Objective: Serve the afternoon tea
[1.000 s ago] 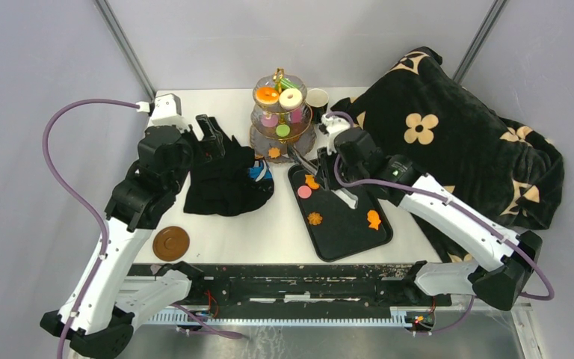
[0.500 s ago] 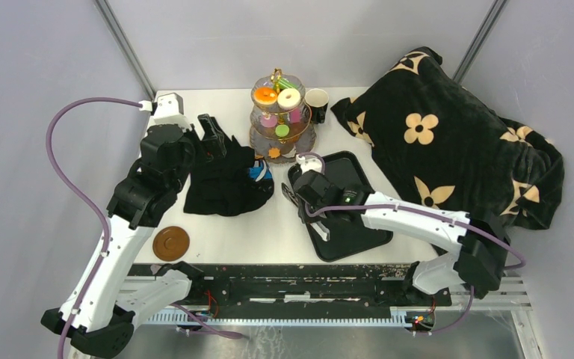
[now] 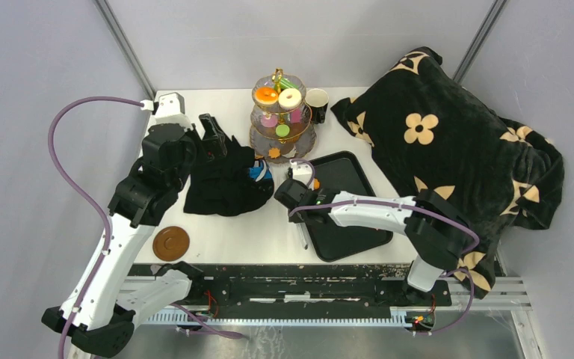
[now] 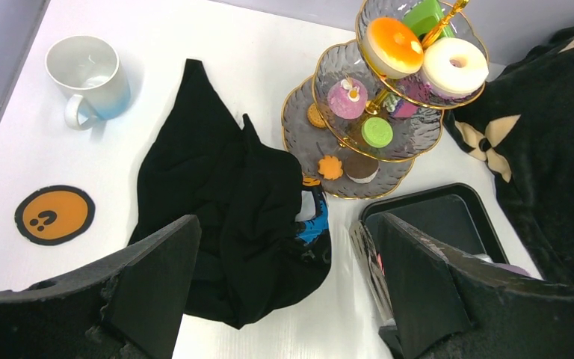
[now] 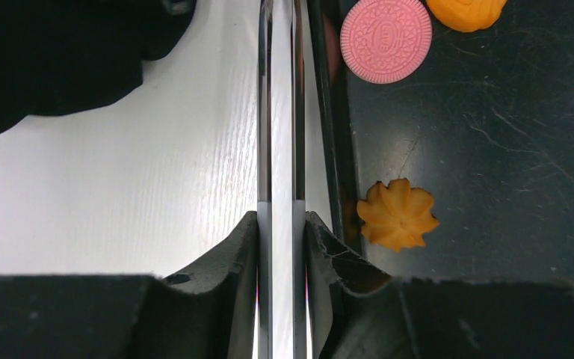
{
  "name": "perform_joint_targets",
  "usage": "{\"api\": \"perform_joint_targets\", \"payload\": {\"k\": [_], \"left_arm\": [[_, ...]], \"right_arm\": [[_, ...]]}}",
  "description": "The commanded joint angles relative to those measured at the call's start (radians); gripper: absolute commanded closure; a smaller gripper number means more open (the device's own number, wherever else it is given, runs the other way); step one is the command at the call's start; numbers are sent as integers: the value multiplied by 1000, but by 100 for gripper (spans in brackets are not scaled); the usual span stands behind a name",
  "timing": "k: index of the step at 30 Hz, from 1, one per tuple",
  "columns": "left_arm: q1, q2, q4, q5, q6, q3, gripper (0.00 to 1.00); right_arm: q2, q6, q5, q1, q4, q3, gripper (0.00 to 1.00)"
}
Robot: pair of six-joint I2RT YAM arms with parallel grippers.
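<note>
The treats sit partly on a three-tier glass stand (image 3: 282, 120): an orange donut (image 4: 392, 43), a white donut (image 4: 454, 66), and pink and green discs below them. A pink disc (image 5: 386, 40) and an orange flower cookie (image 5: 397, 213) lie on the black tray (image 5: 493, 149). My right gripper (image 3: 300, 213) hovers at the tray's left rim, shut on metal tongs (image 5: 278, 112) that run along the rim over the white table. My left gripper (image 4: 284, 232) stands wide open above a black cloth (image 4: 232, 194), holding nothing.
A black blanket with cream flowers (image 3: 448, 142) fills the right side. A dark cup (image 3: 316, 99) stands behind the stand. A white mug (image 4: 90, 75) and an orange coaster (image 4: 54, 213) lie at the left, and a brown coaster (image 3: 171, 243) near the front edge.
My right arm has come down with the tongs to the tray's left rim. The left arm has stayed put.
</note>
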State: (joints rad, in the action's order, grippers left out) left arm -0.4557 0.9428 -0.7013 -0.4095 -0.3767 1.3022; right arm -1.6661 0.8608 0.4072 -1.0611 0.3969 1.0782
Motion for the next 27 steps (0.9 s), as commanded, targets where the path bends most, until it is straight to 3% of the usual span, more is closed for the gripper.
{"api": "perform_joint_targets", "payload": {"k": [1, 8, 15, 21, 27], "left_arm": [[4, 14, 35, 17, -18, 0, 5], [5, 64, 42, 92, -82, -79, 5], [9, 111, 33, 25, -102, -110, 4], [38, 148, 12, 14, -149, -128, 2], [133, 219, -71, 11, -193, -79, 2]], "right_arm": [[-95, 69, 99, -21, -92, 54, 68], [-215, 86, 75, -37, -162, 78, 60], [-211, 6, 7, -37, -258, 58, 38], [-96, -58, 10, -37, -242, 41, 20], [87, -205, -16, -36, -205, 58, 17]]}}
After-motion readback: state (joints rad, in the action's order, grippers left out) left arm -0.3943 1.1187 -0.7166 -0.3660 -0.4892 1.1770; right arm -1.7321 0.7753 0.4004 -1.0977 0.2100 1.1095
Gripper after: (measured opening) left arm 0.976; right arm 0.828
